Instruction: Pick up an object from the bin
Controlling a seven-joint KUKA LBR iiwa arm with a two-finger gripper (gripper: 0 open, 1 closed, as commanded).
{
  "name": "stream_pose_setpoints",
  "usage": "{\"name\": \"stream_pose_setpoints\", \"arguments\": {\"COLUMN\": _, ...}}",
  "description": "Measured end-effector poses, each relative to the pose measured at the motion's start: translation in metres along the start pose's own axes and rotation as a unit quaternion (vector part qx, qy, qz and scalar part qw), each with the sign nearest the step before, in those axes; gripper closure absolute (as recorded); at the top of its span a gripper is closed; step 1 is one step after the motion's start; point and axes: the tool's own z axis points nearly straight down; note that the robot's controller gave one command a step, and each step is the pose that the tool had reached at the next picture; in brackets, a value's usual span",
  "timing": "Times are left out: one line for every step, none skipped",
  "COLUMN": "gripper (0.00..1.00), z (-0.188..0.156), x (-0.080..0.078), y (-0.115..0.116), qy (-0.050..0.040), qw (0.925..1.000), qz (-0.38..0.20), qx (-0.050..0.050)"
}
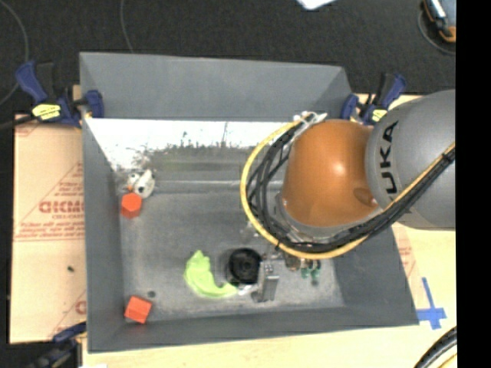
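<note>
My gripper is low in the bin's front middle, under the orange cover. Right beside it, on its left, lies a black round thing like a small wheel or cap. A lime-green curved soft piece lies against the black thing's left side and curls under it. Just right of the gripper is a tiny dark green thing on the floor. Whether the gripper touches the black round thing is hidden.
An orange cube sits in the front left corner. A second orange block lies by the left wall with a small white thing just behind it. The arm and its cables cover the bin's right half.
</note>
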Motion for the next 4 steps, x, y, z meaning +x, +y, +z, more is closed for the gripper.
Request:
{"name": "stream_pose_setpoints", "arguments": {"gripper": 0.0, "z": -0.004, "x": -0.002, "y": 0.0, "qy": -0.0045, "qw": 1.0, "qz": 0.002, "qx": 0.0}}
{"name": "stream_pose_setpoints", "arguments": {"gripper": 0.0, "z": 0.066, "x": -0.012, "y": 0.003, "qy": -0.0026, "qw": 0.9972, "qz": -0.075, "qx": 0.0}}
{"name": "stream_pose_setpoints", "arguments": {"gripper": 0.0, "z": 0.079, "x": -0.008, "y": -0.028, "qy": -0.0039, "qw": 0.9899, "qz": -0.142, "qx": 0.0}}
{"name": "stream_pose_setpoints", "arguments": {"gripper": 0.0, "z": 0.083, "x": -0.032, "y": -0.068, "qy": -0.0052, "qw": 0.9961, "qz": -0.088, "qx": 0.001}}
